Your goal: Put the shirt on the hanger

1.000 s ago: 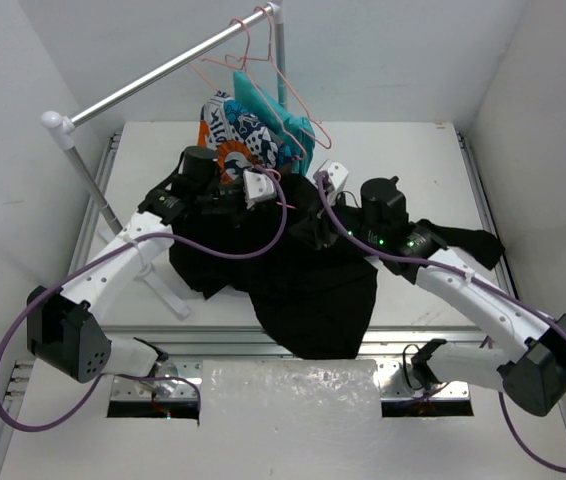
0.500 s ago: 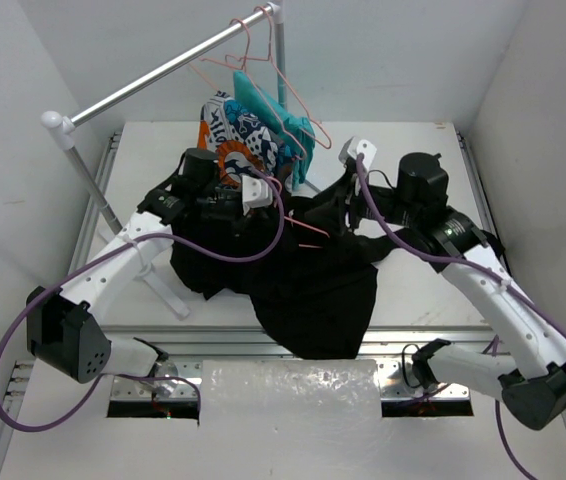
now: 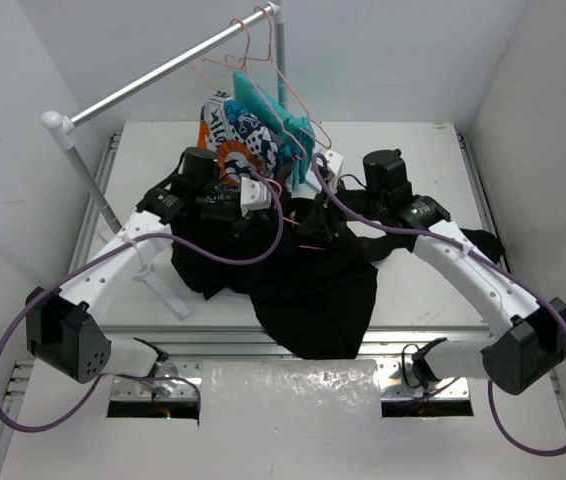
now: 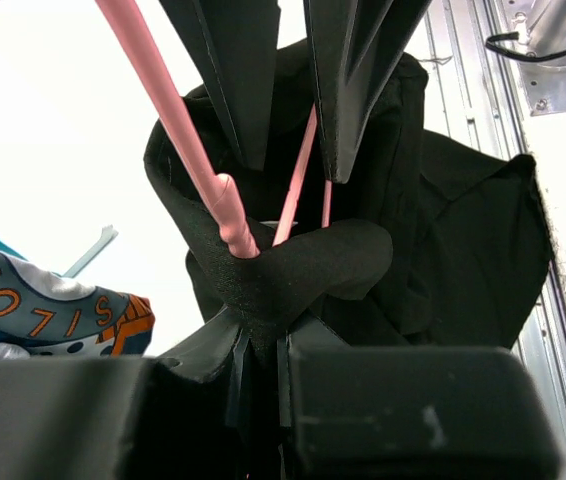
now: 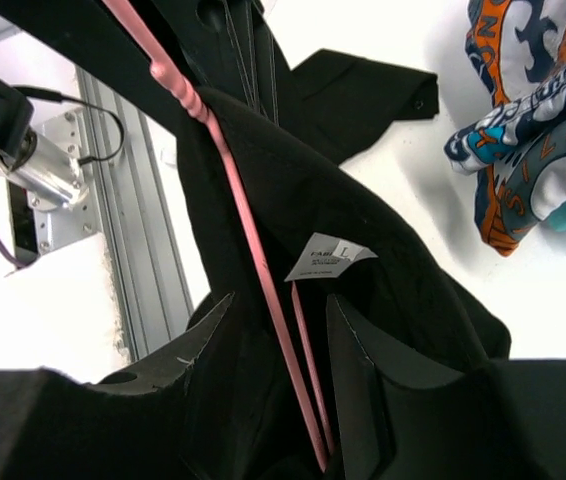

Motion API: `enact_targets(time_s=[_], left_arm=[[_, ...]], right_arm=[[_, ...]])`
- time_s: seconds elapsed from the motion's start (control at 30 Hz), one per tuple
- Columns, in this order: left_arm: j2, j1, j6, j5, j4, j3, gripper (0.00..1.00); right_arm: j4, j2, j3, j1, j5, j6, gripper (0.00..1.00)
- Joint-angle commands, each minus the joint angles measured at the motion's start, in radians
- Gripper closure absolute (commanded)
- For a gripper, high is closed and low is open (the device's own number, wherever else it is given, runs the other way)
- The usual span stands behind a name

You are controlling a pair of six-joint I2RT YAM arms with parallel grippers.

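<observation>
The shirt (image 3: 308, 285) lies heaped in the middle of the bench (image 3: 153, 150), between the two arms, with one flap draped over the near edge. Its collar end is raised off the heap toward the far side. A white label (image 5: 328, 258) shows inside the collar in the right wrist view.

The hanger (image 4: 175, 120) is partly inside the shirt. In the left wrist view its thick pink strand slants down into a rolled fold of black cloth, and thinner strands drop behind that fold. In the right wrist view the wire runs down over the cloth just left of the label. From above, only a short bit of pink shows against the black.

The left pincer (image 4: 263, 375) is clamped on a bunch of shirt cloth, whose pleats converge into the slit between its fingers. Whether wire is caught there too, I cannot tell. The right pincer (image 5: 281, 300) faces it from the opposite side. Its fingers stand narrowly apart, straddling the hanger's thin strands with space to spare.

Behind the shirt, a patterned garment (image 3: 238, 125) and a teal garment (image 3: 285, 125) sit beneath a slanting metal rail (image 3: 163, 70). Spare hangers (image 3: 263, 50) are hooked on the rail.
</observation>
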Motion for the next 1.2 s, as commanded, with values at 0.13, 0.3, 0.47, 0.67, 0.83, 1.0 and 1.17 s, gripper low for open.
enact_targets(time_s=[0.13, 0.3, 0.47, 0.67, 0.83, 1.0, 1.17], left_arm=[[-0.028, 0.006, 0.021, 0.052, 0.022, 0.042, 1.00], [-0.017, 0.008, -0.069, 0.075, 0.096, 0.043, 1.00], [-0.006, 0.077, -0.175, 0.141, 0.151, 0.043, 1.00], [-0.001, 0.122, -0.082, 0.164, 0.058, 0.036, 0.85], [0.023, 0.122, 0.046, 0.178, -0.060, 0.036, 0.73], [0.048, 0.152, 0.118, 0.141, -0.119, 0.023, 0.72], [0.052, 0.195, 0.126, 0.149, -0.122, 0.051, 0.72]], right_arm=[[0.024, 0.034, -0.010, 0.014, 0.002, -0.051, 0.63], [0.051, 0.109, 0.022, 0.090, 0.033, -0.068, 0.75], [0.127, 0.075, 0.006, 0.074, 0.111, -0.042, 1.00], [0.100, -0.051, -0.091, -0.044, 0.046, -0.018, 1.00], [0.060, -0.145, -0.119, -0.049, 0.057, -0.050, 1.00], [0.012, -0.193, -0.099, -0.064, 0.080, -0.082, 1.00], [-0.054, -0.222, -0.064, -0.084, 0.082, -0.130, 1.00]])
